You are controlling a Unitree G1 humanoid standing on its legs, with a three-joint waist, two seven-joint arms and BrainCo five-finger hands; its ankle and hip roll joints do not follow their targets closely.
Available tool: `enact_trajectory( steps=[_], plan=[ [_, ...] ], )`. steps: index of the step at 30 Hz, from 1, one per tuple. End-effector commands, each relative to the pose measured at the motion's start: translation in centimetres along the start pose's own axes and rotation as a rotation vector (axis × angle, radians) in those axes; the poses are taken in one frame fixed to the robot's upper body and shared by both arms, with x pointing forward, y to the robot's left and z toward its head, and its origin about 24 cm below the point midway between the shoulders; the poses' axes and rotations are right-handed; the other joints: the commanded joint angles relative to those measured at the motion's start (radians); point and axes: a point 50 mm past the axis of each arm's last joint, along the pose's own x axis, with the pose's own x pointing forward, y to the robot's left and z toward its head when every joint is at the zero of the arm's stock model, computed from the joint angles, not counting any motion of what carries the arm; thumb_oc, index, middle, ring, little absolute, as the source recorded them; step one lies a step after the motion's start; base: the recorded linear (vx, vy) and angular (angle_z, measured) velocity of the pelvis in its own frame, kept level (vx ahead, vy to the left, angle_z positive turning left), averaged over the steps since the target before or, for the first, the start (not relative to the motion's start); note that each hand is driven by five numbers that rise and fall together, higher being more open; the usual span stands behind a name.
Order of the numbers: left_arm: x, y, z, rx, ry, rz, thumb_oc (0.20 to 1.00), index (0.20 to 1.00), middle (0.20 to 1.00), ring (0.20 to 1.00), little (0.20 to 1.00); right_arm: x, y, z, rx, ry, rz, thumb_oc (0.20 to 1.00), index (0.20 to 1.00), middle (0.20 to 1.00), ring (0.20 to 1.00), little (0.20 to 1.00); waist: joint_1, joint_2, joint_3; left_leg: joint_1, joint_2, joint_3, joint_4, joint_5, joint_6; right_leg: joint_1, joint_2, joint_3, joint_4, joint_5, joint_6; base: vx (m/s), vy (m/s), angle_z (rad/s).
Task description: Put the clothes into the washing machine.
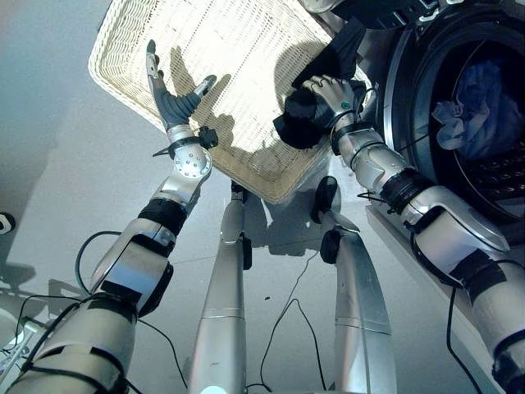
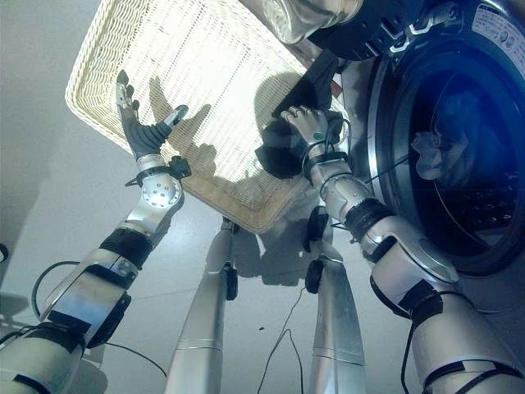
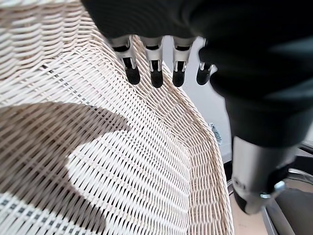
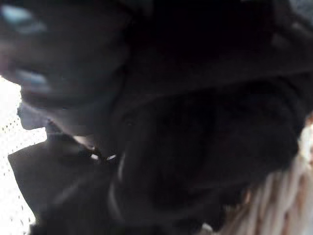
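The washing machine (image 1: 472, 107) drum stands open, pale clothes (image 1: 472, 103) inside.

floor (image 1: 49, 148): plain grey, runs left and near
wicker basket (image 1: 213, 49): cream, on floor, far centre, just left of washing machine
washing machine (image 2: 385, 131): on floor, right side, door opening faces basket
basket contents: none; dark garment (image 1: 308, 115) in right hand over right edge
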Motion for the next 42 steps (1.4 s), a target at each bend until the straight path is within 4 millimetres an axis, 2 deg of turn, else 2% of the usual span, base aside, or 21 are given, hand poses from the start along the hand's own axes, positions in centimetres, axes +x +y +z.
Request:
enact_trajectory(
  steps=[1, 8, 12, 13, 14, 15, 16, 17, 19, 20, 21, 25, 27, 31, 34, 36, 37, 39, 40, 41, 42],
  plan=[
    [0.8, 0.0, 1.0, -0.079, -0.028, 0.065, 1.0, 1.0, 1.0, 1.0, 1.0, -2.5, 3.3, -3.4, -0.082, 0.09, 0.091, 0.2, 0.2, 0.2, 0.2, 0.2, -0.025, 0.046, -0.019, -0.039, -0.063, 0.06, 0.164, -0.15, 0.019, 0.078, 0.066, -0.023, -0.257, 0.168, 0.112, 0.0, 0.0, 0.0],
    [0.8, 0.0, 1.0, -0.086, -0.028, 0.072, 1.0, 1.0, 1.0, 1.0, 1.0, -2.2, 2.3, -3.2, -0.02, 0.072, 0.012, 0.2, 0.2, 0.2, 0.2, 0.2, -0.027, 0.044, -0.019, -0.042, -0.065, 0.058, 0.162, -0.149, 0.021, 0.076, 0.068, -0.022, -0.259, 0.171, 0.113, 0.0, 0.0, 0.0],
    [0.6, -0.2, 1.1, -0.088, -0.027, 0.072, 1.0, 1.0, 1.0, 1.0, 1.0, -2.3, 2.1, -2.8, 0.15, 0.102, -0.015, 0.2, 0.2, 0.2, 0.2, 0.2, -0.028, 0.042, -0.019, -0.043, -0.063, 0.056, 0.159, -0.147, 0.022, 0.074, 0.067, -0.024, -0.257, 0.171, 0.112, 0.0, 0.0, 0.0],
    [0.4, 0.0, 0.9, -0.087, -0.028, 0.072, 1.0, 1.0, 1.0, 1.0, 1.0, -2.4, 2.0, -2.3, 0.473, 0.153, -0.008, 0.2, 0.2, 0.2, 0.2, 0.2, -0.031, 0.041, -0.019, -0.046, -0.062, 0.055, 0.16, -0.145, 0.02, 0.069, 0.068, -0.021, -0.256, 0.173, 0.11, 0.0, 0.0, 0.0],
    [0.4, 0.1, 0.9, -0.087, -0.028, 0.073, 1.0, 1.0, 1.0, 1.0, 1.0, -2.4, 1.9, -2.2, 0.524, 0.16, -0.007, 0.2, 0.2, 0.2, 0.2, 0.2, -0.031, 0.04, -0.019, -0.047, -0.062, 0.056, 0.16, -0.145, 0.019, 0.069, 0.068, -0.021, -0.255, 0.173, 0.11, 0.0, 0.0, 0.0],
    [0.4, 0.3, 0.8, -0.086, -0.028, 0.074, 1.0, 1.0, 1.0, 1.0, 1.0, -2.6, 1.8, -1.9, 0.691, 0.175, -0.032, 0.2, 0.2, 0.2, 0.2, 0.2, -0.032, 0.039, -0.019, -0.047, -0.061, 0.056, 0.16, -0.144, 0.018, 0.067, 0.069, -0.019, -0.256, 0.173, 0.109, 0.0, 0.0, 0.0],
    [0.1, 1.0, 0.6, -0.081, -0.029, 0.08, 1.0, 1.0, 1.0, 1.0, 1.0, -3.1, 1.4, -1.0, 1.071, 0.178, -0.06, 0.2, 0.2, 0.2, 0.2, 0.2, -0.036, 0.033, -0.019, -0.051, -0.061, 0.054, 0.161, -0.147, 0.016, 0.062, 0.072, -0.016, -0.252, 0.169, 0.107, 0.0, 0.0, 0.0],
    [0.1, 1.0, 0.5, -0.081, -0.029, 0.08, 1.0, 1.0, 1.0, 1.0, 1.0, -3.2, 1.4, -1.0, 1.095, 0.179, -0.062, 0.2, 0.2, 0.2, 0.2, 0.2, -0.036, 0.032, -0.019, -0.05, -0.061, 0.054, 0.162, -0.148, 0.015, 0.062, 0.072, -0.016, -0.25, 0.168, 0.107, 0.0, 0.0, 0.0],
    [-0.3, 1.5, 0.2, -0.077, -0.025, 0.091, 1.0, 1.0, 1.0, 1.0, 1.0, -3.9, 0.9, -0.6, 1.465, 0.137, -0.095, 0.2, 0.2, 0.2, 0.2, 0.2, -0.044, 0.025, -0.019, -0.046, -0.061, 0.057, 0.162, -0.154, 0.015, 0.063, 0.076, -0.014, -0.249, 0.164, 0.108, 0.0, 0.0, 0.0],
    [-0.3, 1.6, 0.2, -0.075, -0.024, 0.095, 1.0, 1.0, 1.0, 1.0, 1.0, -4.1, 0.6, -0.6, 1.574, 0.115, -0.116, 0.2, 0.2, 0.2, 0.2, 0.2, -0.049, 0.022, -0.019, -0.046, -0.06, 0.058, 0.164, -0.156, 0.015, 0.062, 0.077, -0.014, -0.248, 0.164, 0.108, 0.01, 0.035, -0.02],
    [-0.4, 1.6, 0.1, -0.073, -0.023, 0.1, 1.0, 1.0, 1.0, 1.0, 1.0, -4.5, 0.2, -0.7, 1.756, 0.063, -0.142, 0.2, 0.2, 0.2, 0.2, 0.2, -0.053, 0.018, -0.019, -0.045, -0.058, 0.062, 0.166, -0.158, 0.016, 0.062, 0.077, -0.011, -0.247, 0.163, 0.109, 0.01, 0.037, -0.03],
    [-0.1, 2.1, 0.4, -0.056, -0.03, 0.119, 1.0, 1.0, 1.0, 1.0, 1.0, -5.6, -1.7, -1.3, 2.086, -0.112, -0.251, 0.2, 0.2, 0.2, 0.2, 0.2, -0.073, 0.002, -0.019, -0.036, -0.046, 0.068, 0.162, -0.162, 0.017, 0.066, 0.076, -0.008, -0.246, 0.165, 0.113, 0.0, 0.009, 0.0],
    [0.0, 2.2, 0.4, -0.055, -0.032, 0.121, 1.0, 1.0, 1.0, 1.0, 1.0, -5.8, -2.0, -1.6, 2.122, -0.128, -0.278, 0.2, 0.2, 0.2, 0.2, 0.2, -0.075, 0.0, -0.019, -0.035, -0.044, 0.069, 0.161, -0.163, 0.017, 0.066, 0.075, -0.007, -0.245, 0.165, 0.114, 0.0, 0.0, 0.0],
    [0.2, 2.8, 0.3, -0.047, -0.036, 0.129, 1.0, 1.0, 1.0, 1.0, 1.0, -6.5, -2.5, -3.6, 2.223, -0.126, -0.415, 0.2, 0.2, 0.2, 0.2, 0.2, -0.083, -0.008, -0.019, -0.029, -0.037, 0.067, 0.155, -0.168, 0.015, 0.071, 0.075, -0.002, -0.248, 0.166, 0.119, 0.0, -0.005, -0.04],
    [0.2, 3.6, -0.1, -0.044, -0.037, 0.135, 1.0, 1.0, 1.0, 1.0, 1.0, -7.4, -1.5, -6.8, 2.319, -0.035, -0.562, 0.2, 0.2, 0.2, 0.2, 0.2, -0.087, -0.01, -0.019, -0.024, -0.034, 0.066, 0.15, -0.174, 0.012, 0.076, 0.074, 0.001, -0.258, 0.167, 0.121, 0.0, -0.009, -0.06],
    [0.2, 3.7, -0.2, -0.043, -0.037, 0.135, 1.0, 1.0, 1.0, 1.0, 1.0, -7.5, -1.2, -7.3, 2.336, -0.017, -0.587, 0.2, 0.2, 0.2, 0.2, 0.2, -0.087, -0.01, -0.019, -0.023, -0.034, 0.066, 0.149, -0.176, 0.012, 0.077, 0.074, 0.002, -0.26, 0.167, 0.121, 0.0, -0.003, -0.03],
    [0.2, 4.2, -0.5, -0.037, -0.037, 0.136, 1.0, 1.0, 1.0, 1.0, 1.0, -8.7, 0.2, -10.0, 2.387, 0.091, -0.715, 0.2, 0.2, 0.2, 0.2, 0.2, -0.088, -0.012, -0.019, -0.015, -0.03, 0.068, 0.144, -0.18, 0.009, 0.086, 0.072, 0.001, -0.267, 0.168, 0.123, -0.01, -0.01, -0.03],
    [0.3, 4.5, -0.6, -0.034, -0.038, 0.137, 1.0, 1.0, 1.0, 1.0, 1.0, -9.5, 1.1, -11.6, 2.407, 0.165, -0.789, 0.2, 0.2, 0.2, 0.2, 0.2, -0.09, -0.013, -0.019, -0.013, -0.029, 0.069, 0.143, -0.183, 0.007, 0.089, 0.073, 0.003, -0.273, 0.17, 0.124, 0.0, 0.0, 0.0],
    [0.3, 4.7, -0.7, -0.032, -0.041, 0.139, 1.0, 1.0, 1.0, 1.0, 1.0, -10.4, 1.9, -13.2, 2.424, 0.275, -0.905, 0.2, 0.2, 0.2, 0.2, 0.2, -0.091, -0.014, -0.019, -0.013, -0.028, 0.069, 0.143, -0.186, 0.006, 0.09, 0.073, 0.003, -0.277, 0.172, 0.124, 0.0, 0.0, 0.0],
    [0.3, 4.8, -0.7, -0.032, -0.041, 0.139, 1.0, 1.0, 1.0, 1.0, 1.0, -10.6, 2.2, -13.5, 2.427, 0.291, -0.918, 0.2, 0.2, 0.2, 0.2, 0.2, -0.091, -0.014, -0.019, -0.013, -0.028, 0.07, 0.143, -0.187, 0.006, 0.091, 0.073, 0.004, -0.279, 0.172, 0.125, 0.0, 0.0, 0.0],
    [0.4, 4.8, -0.8, -0.032, -0.043, 0.138, 1.0, 1.0, 1.0, 1.0, 1.0, -11.4, 3.0, -14.9, 2.418, 0.385, -0.987, 0.2, 0.2, 0.2, 0.2, 0.2, -0.09, -0.012, -0.019, -0.01, -0.026, 0.072, 0.139, -0.189, 0.006, 0.094, 0.071, 0.003, -0.284, 0.174, 0.126, 0.0, 0.0, 0.0]
  ],
)
